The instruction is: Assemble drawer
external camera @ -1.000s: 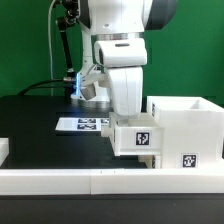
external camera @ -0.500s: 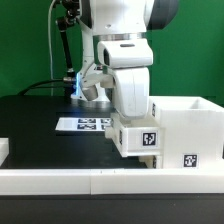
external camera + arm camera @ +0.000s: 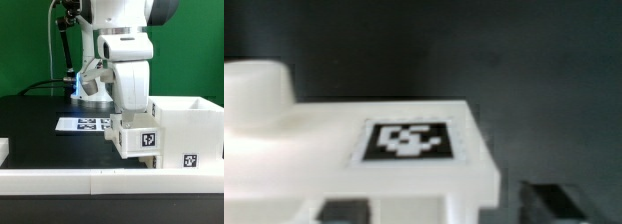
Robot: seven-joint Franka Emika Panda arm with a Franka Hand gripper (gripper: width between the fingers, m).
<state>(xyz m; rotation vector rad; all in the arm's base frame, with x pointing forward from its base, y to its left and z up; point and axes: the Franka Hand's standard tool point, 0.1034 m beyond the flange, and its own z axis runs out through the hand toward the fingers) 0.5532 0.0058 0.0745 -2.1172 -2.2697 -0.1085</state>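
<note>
Against the housing's (image 3: 185, 132) open side, on the exterior view's left of it, hangs the small tray (image 3: 136, 140), its tagged face turned toward the camera and its body touching or nearly touching the housing's wall. The gripper (image 3: 131, 116) stands directly above the tray, so the tray lies straight below the fingers and the housing is just beside it. The fingers are opening, not clenched on the tray; the wrist view shows them along with the tray's tagged top (image 3: 409, 141), blurred. The tray's far end is hidden. Behind the tray, the marker board (image 3: 80, 125) lies flat on the table. Nearer the camera, the low border wall (image 3: 60, 180) cuts off the housing's base.
</note>
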